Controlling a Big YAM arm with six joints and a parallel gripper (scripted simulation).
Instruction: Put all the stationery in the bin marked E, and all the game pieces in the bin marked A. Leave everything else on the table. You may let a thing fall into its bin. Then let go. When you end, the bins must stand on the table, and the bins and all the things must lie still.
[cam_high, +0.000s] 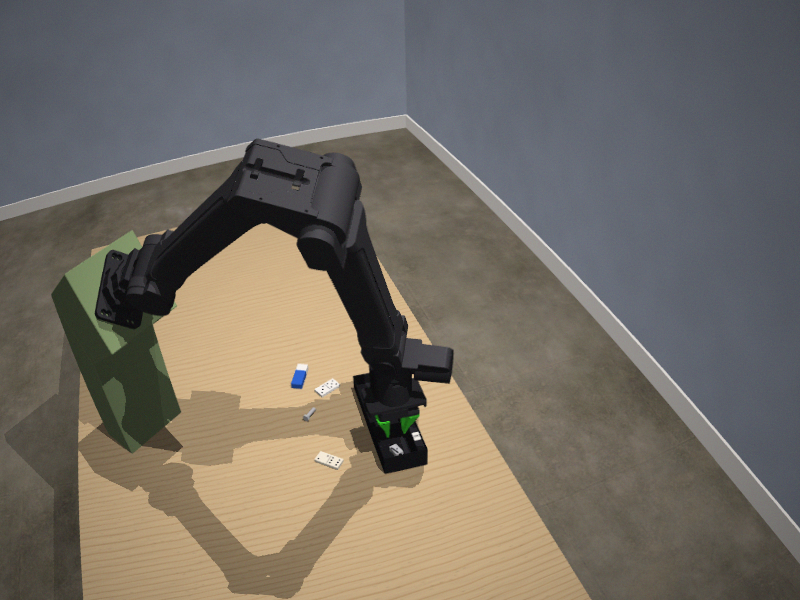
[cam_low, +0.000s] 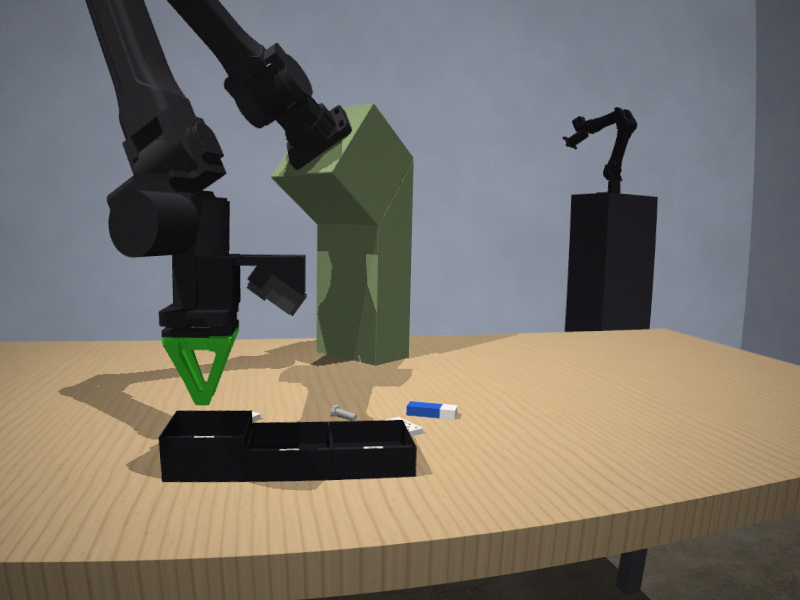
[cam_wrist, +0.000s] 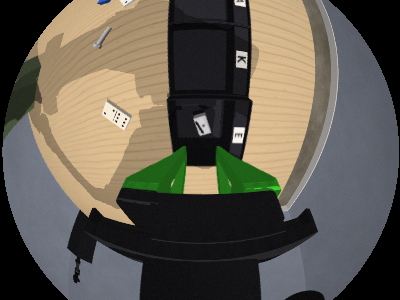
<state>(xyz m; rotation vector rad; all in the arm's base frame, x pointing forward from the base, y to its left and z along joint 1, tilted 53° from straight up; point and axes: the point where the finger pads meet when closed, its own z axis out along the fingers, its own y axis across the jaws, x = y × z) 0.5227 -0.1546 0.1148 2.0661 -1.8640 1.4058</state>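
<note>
Three black bins (cam_high: 387, 419) stand in a row on the table. In the wrist view they are marked A (cam_wrist: 239, 0) at the far end, K (cam_wrist: 242, 58) in the middle and E (cam_wrist: 238, 134) nearest. My gripper (cam_high: 398, 426) hangs just above the E bin, green fingers open with nothing between them; it also shows in the side view (cam_low: 201, 387) and the wrist view (cam_wrist: 202, 173). A small grey and white thing (cam_wrist: 200, 125) lies inside the E bin. A blue and white eraser (cam_high: 299, 375), two dominoes (cam_high: 326, 386) (cam_high: 328, 459) and a bolt (cam_high: 308, 413) lie on the table left of the bins.
The green pedestal (cam_high: 113, 348) carrying the arm's base stands at the table's far left. A black stand (cam_low: 610, 258) with a small arm is behind the table. The table's right edge runs close beside the bins.
</note>
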